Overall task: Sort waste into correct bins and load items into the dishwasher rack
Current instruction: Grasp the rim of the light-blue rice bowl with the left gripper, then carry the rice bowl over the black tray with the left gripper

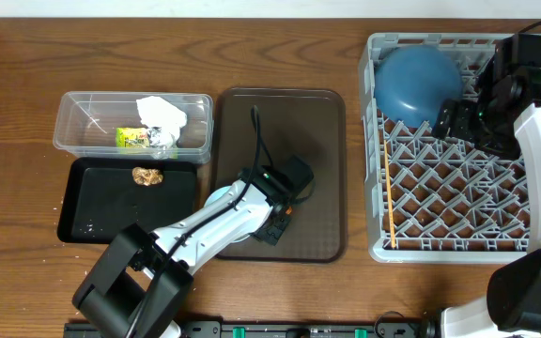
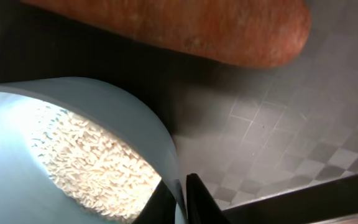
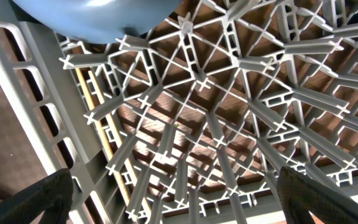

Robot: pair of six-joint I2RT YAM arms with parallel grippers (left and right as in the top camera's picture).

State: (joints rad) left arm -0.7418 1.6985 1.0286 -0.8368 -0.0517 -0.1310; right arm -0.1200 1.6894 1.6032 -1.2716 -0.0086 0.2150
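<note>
Blue and small, the cup [image 2: 5, 155] stands on the brown serving tray [image 2: 278, 137] with a bed of white rice [image 2: 86, 162] inside. The left claw [image 2: 182, 199] is pinched shut on its near rim, the thin wall caught between the two fingers. A carrot [image 2: 185, 28] lies on the same tray just beyond the cup. The rice looks bound for the black tray [image 1: 92, 221], where a brown food lump [image 1: 146, 176] lies, rather than the clear tub [image 1: 73, 122] holding the napkin [image 1: 162, 113] and wrapper [image 1: 131, 137]. A rim pinch is a thin hold, so the lift wants to be slow and straight up, cup level and clear of the carrot. The wrist should roll only once the mouth is over the black tray, pouring away from the fingers. At the rack [image 1: 440, 202], which holds the big blue bowl [image 1: 416, 80] and the chopsticks [image 1: 390, 202], the right claw [image 3: 179, 196] hangs wide open with nothing in it.
</note>
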